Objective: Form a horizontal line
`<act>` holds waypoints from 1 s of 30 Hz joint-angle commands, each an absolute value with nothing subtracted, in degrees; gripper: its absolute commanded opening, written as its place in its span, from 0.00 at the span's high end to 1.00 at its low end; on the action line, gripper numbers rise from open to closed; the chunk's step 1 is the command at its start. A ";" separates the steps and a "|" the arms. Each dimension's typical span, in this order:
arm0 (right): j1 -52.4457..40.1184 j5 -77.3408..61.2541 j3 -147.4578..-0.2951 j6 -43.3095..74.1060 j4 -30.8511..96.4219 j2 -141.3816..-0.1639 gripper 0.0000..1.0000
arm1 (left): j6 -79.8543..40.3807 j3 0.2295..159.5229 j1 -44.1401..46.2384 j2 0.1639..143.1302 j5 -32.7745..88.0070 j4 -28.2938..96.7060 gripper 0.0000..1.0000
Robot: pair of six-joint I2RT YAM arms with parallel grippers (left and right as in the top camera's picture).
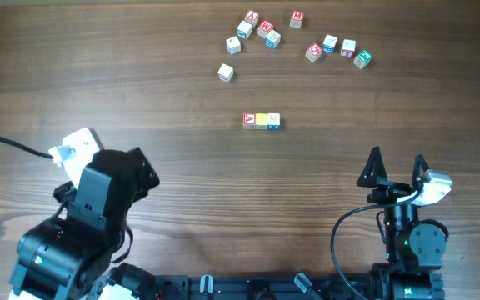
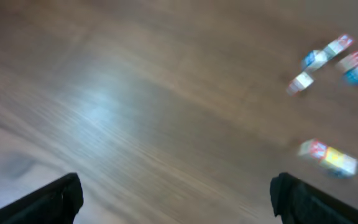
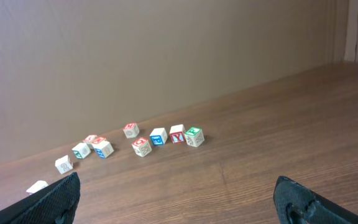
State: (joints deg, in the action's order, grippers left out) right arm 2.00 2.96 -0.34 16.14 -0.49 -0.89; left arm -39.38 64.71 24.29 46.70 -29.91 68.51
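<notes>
Three tiny wooden alphabet cubes form a short horizontal line near the middle of the dark brown wooden table, touching side by side. A red-faced cube with a white letter is at the left end, a plain yellow cube is in the middle, and a white cube with blue-green print is at the right end. The left wrist view shows the same row, blurred, near its right edge.

Well beyond the row, toward the far edge of the table, other small letter cubes lie scattered in two loose groups. A single white cube lies apart from them, closer to the row.

The left gripper hangs over bare wood at the near left, its black fingers spread wide and holding nothing. The right gripper sits at the near right, well apart from the row, its jaws likewise wide and empty. Its wrist camera faces the scattered cubes.
</notes>
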 commanded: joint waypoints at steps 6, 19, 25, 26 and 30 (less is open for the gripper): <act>2.33 2.00 -0.30 15.18 -0.60 -0.25 0.00 | -39.24 31.99 15.22 23.79 -20.73 45.01 0.00; 2.33 2.00 -0.30 15.18 -0.60 -0.25 0.00 | -24.36 6.61 6.46 1.19 -12.23 18.46 0.00; 2.33 2.00 -0.30 15.18 -0.60 -0.25 0.00 | -18.24 2.72 6.09 0.16 -10.74 8.58 0.00; 2.33 2.00 -0.30 15.20 -0.60 -0.25 0.00 | -16.45 2.44 6.09 0.16 -9.93 8.01 0.00; 2.33 2.00 -0.30 15.18 -0.60 -0.27 0.00 | -14.94 0.30 6.07 0.16 -9.65 2.70 0.00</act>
